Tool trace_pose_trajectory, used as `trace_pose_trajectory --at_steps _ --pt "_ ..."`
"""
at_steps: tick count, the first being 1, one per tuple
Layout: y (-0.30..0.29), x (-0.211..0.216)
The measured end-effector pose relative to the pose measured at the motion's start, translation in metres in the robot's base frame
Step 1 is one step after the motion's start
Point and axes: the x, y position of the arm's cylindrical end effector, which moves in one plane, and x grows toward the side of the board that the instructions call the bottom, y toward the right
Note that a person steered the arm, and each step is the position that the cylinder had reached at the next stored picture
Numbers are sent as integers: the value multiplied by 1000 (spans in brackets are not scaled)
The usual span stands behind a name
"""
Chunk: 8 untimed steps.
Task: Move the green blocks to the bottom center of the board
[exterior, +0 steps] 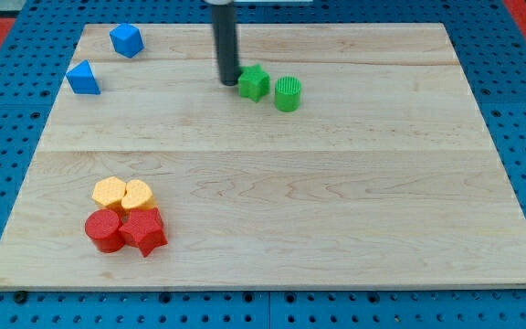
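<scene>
Our rod is a straight, dark, matte cylinder entering from the far edge of the view; it has no jaws, so nothing opens, closes or clamps. Our tip rests on the board just left of the green star; we cannot tell whether it touches the star or stands a hair apart. It holds nothing.

The green star sits in the far part of the board, a little left of centre. Just to its right, slightly nearer, stands the green cylinder, its top ridged with fine lines; the two are close but a thin gap shows between them. Both lie well away from the near centre.

The board is pale wood with straight grain and faint seams running left to right. It lies on a blue pegboard dotted with holes.

At far left are two blue blocks: an angular one and, nearer, a wedge-like one, apart from each other. At near left a cluster of four touches: two yellow blocks with rounded outlines behind a red cylinder and a red star.
</scene>
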Motion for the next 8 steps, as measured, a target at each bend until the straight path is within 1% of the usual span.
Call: trace_pose_trajectory --at_steps 1,2,3,4,5,7,8 --pt "57 3" --pt "88 2" --pt "89 -46" --pt "119 -45" --pt "133 -23" --pt "123 12" --pt "121 37"
